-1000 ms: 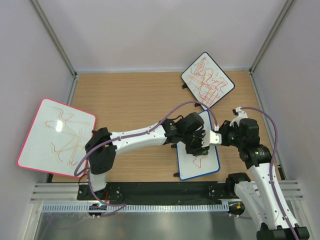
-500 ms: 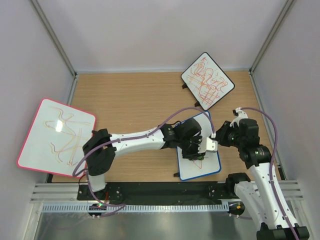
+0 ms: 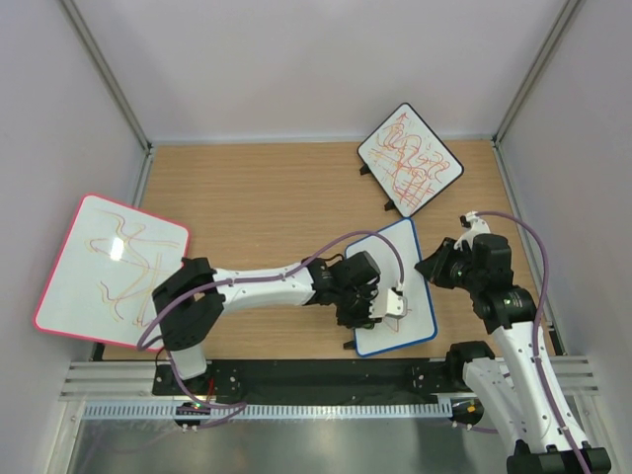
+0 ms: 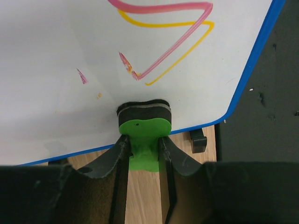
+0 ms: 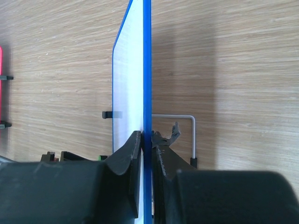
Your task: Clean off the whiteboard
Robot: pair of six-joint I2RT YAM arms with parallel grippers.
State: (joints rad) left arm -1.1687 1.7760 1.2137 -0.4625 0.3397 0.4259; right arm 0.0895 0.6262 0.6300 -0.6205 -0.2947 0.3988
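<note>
Step in hand: wiping, part done. The whiteboard [image 3: 415, 321] sits at the near right of the wooden surface [image 3: 267, 197], between my two arms and with its back corner almost touching the black-framed board [image 3: 410, 158] at the back. The pink-framed board [image 3: 109, 267] is far off to the left. My right pincer [image 5: 147, 135] is pressed together on the board's blue edge, one finger on each face, steadying it. The right wrist view shows the board edge-on and it appears tilted up off the wood, though I cannot confirm how far. My left pincer [image 4: 143, 140] is pinching the green handle of the eraser [image 4: 143, 126], whose dark felt meets the white face just inside the frame, close to a rounded corner. The face around the felt is largely clean. A paired pink and yellow stroke [image 4: 177, 37] lies further in, apart from the felt, with small red smudges [image 4: 126, 63] nearer to it. In my judgement the next move calls for sweeping the eraser inward across the smudges and along that stroke. The felt must stay flat and pressed, while the right pincer holds against the push so the board does not swing. Brands, labels, writing: none legible. The marks on all three boards are scribbles, not letters.
</note>
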